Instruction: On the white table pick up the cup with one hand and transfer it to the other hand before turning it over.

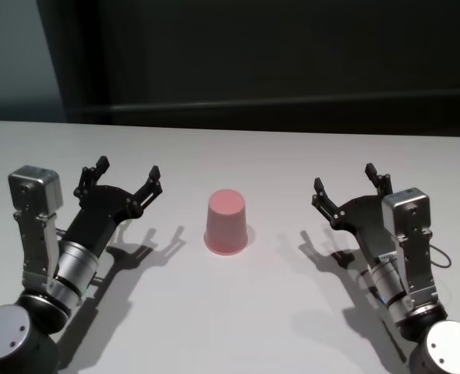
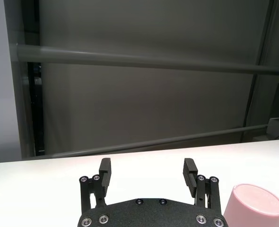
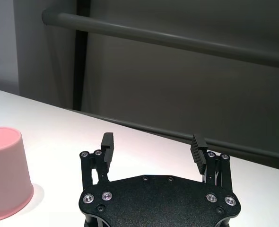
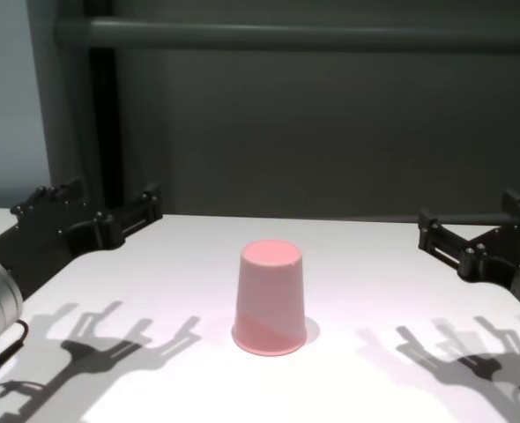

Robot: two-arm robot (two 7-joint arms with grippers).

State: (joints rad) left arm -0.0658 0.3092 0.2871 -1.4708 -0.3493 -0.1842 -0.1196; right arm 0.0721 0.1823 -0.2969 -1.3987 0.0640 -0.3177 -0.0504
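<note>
Dark wall behind, then the white table (image 1: pixel 230 327) filling the frame's lower part. I see my left gripper (image 1: pixel 127 176) at lower left and right gripper (image 1: pixel 345 184) at lower right — both spread wide, holding nothing, flanking the cup (image 1: pixel 227 221), which sits mouth-down at centre — reachable from either side.

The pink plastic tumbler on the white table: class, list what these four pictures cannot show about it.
- Pink plastic tumbler: it stands upside down, so its mouth and inside are hidden against the white table in every view.
- Left wrist view: picture's bottom edge cuts off its lower part.
- Right wrist view: picture's left edge cuts off one side.
</note>
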